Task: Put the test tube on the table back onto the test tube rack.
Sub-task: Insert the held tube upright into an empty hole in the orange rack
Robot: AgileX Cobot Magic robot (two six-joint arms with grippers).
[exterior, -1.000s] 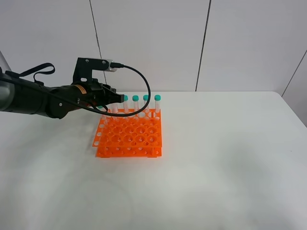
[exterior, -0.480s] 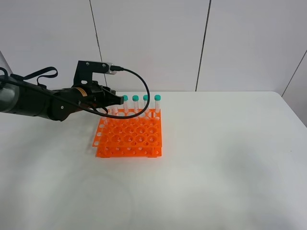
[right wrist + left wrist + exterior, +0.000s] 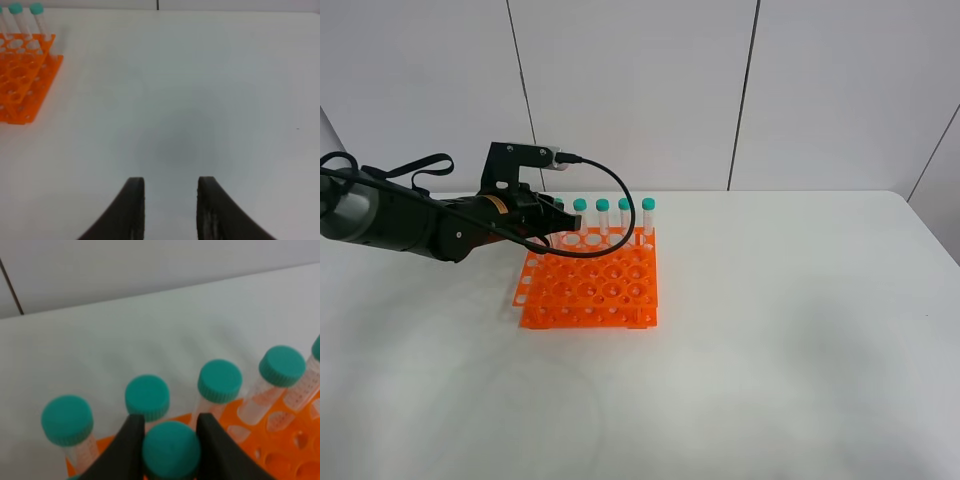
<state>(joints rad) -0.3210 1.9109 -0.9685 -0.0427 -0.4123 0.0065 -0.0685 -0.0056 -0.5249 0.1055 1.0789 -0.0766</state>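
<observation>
In the left wrist view the teal cap of a test tube [image 3: 171, 451] sits between the two black fingers of my left gripper [image 3: 170, 426], which is shut on it. The tube's body is hidden below the cap. In the exterior high view the left gripper [image 3: 552, 215] hovers over the back left corner of the orange test tube rack [image 3: 588, 292]. Several other teal-capped tubes [image 3: 603, 216] stand upright in the rack's back row, just behind the held cap [image 3: 220, 382]. My right gripper [image 3: 170, 187] is open over the bare white table [image 3: 190, 100], with nothing between its fingers.
The rack [image 3: 20, 85] stands left of the table's [image 3: 770, 330] middle, near the far edge. A black cable [image 3: 620, 200] loops from the left wrist camera over the rack's back row. A white panelled wall rises behind the table. The right arm is outside the exterior high view.
My left gripper has edged rightward along the rack's back row and dipped slightly, still holding the tube. The right gripper has not moved.
</observation>
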